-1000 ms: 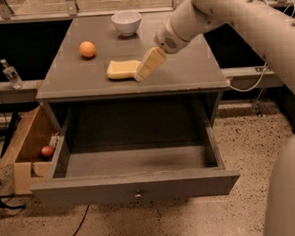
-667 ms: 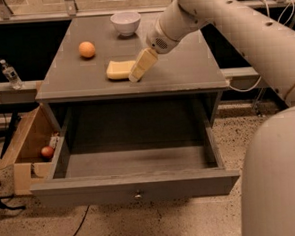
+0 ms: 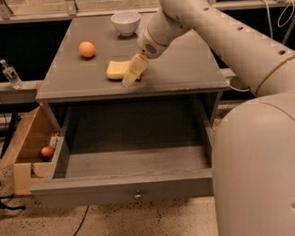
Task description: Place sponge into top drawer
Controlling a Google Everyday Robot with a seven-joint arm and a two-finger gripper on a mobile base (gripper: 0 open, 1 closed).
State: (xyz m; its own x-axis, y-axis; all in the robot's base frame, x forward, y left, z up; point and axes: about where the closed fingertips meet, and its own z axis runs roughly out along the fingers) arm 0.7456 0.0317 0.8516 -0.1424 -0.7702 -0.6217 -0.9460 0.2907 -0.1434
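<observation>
The pale yellow sponge (image 3: 116, 69) lies flat on the grey tabletop (image 3: 184, 62), near its front edge. My gripper (image 3: 133, 72) reaches down from the right and its cream fingers overlap the sponge's right end. The top drawer (image 3: 133, 163) stands pulled out below the tabletop, its inside bare, with a small round knob (image 3: 137, 194) on the front panel.
A round orange fruit (image 3: 86, 49) sits left of the sponge. A white bowl (image 3: 125, 22) stands at the back of the tabletop. A cardboard box (image 3: 26, 145) with a red fruit (image 3: 47, 152) is on the floor at left. A clear bottle (image 3: 9, 73) stands on a ledge at far left.
My arm has swung left and the gripper has moved left along the tabletop, closer over the sponge's right end. The sponge has not moved.
</observation>
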